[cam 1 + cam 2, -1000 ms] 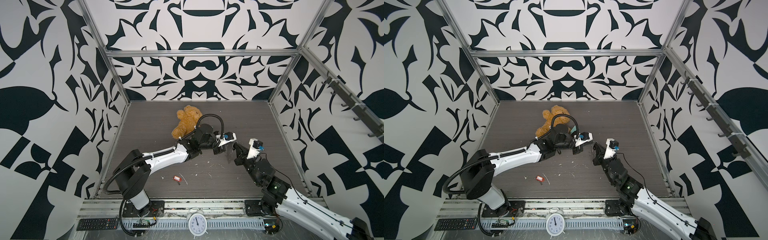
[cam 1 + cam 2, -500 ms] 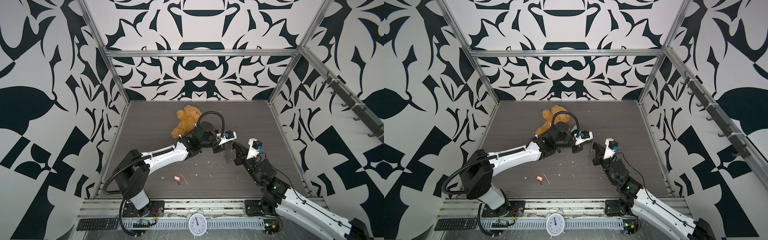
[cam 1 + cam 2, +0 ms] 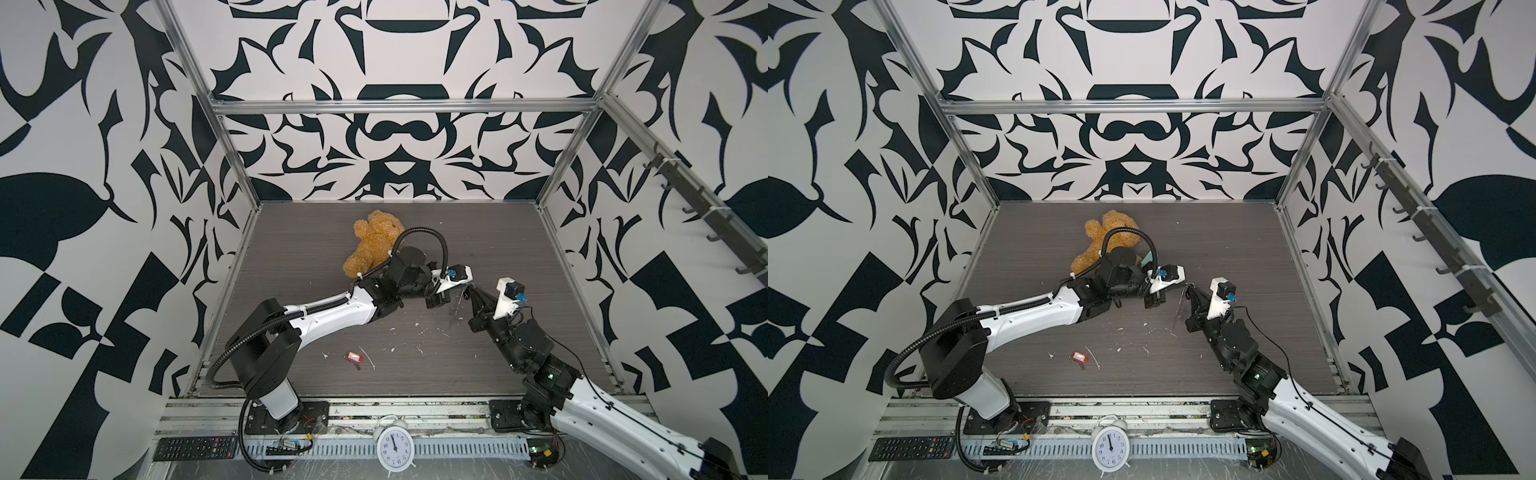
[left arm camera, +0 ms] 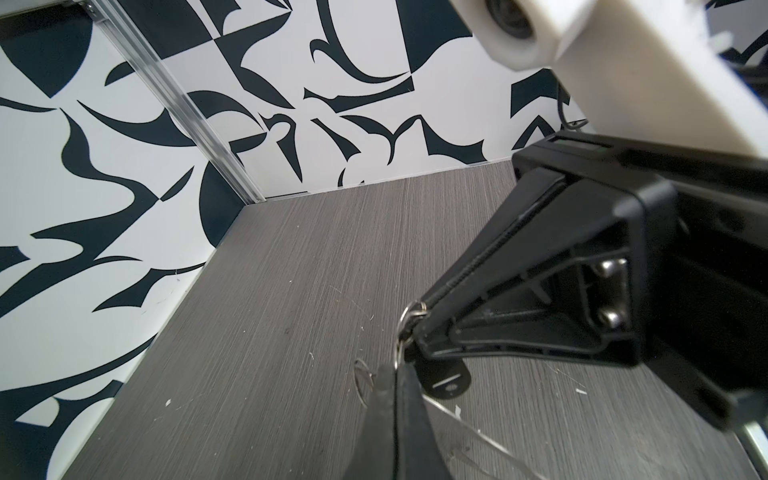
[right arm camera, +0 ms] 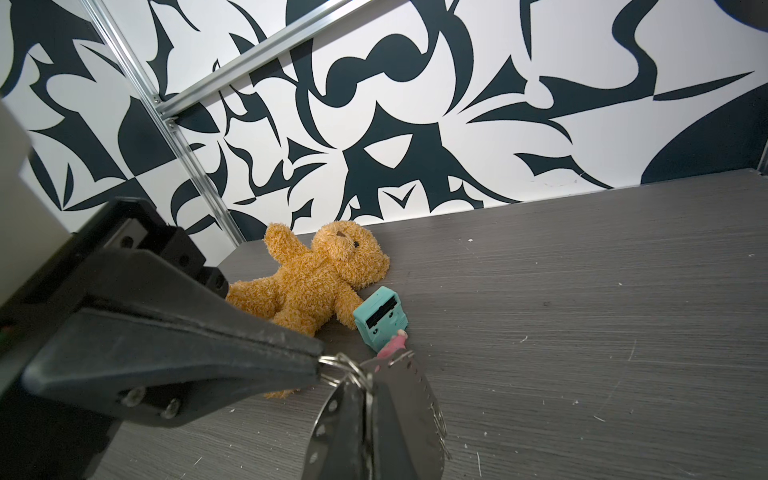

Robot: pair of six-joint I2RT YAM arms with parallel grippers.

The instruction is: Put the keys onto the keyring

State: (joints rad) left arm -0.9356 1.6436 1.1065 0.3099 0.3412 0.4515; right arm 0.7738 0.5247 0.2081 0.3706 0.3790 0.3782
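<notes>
Right wrist view: L gripper [image 5: 318,363] comes in from frame left, closed tight on keyring [image 5: 345,370], lower centre. R gripper [image 5: 372,399] also clamped on it, w/ strap [image 5: 411,382] draped round it. In a top view, red tag [image 3: 353,356] lies on table [image 3: 519,257], lower centre, well apart.

**Table layout, seen from above**

Behind centre, slightly left of the midline: teddy bear [image 3: 376,245] lying on the table [image 3: 498,232], small toy box [image 5: 380,320] just beside it. Near the front edge, left of centre: key tag [image 3: 353,356]. Above the middle, right of centre: keyring [image 5: 347,370], between left gripper [image 5: 318,361] and right gripper [image 4: 417,316]. Beyond the front edge: alarm clock [image 3: 394,446] at centre, remote control [image 3: 195,448] by the front-left corner.
</notes>
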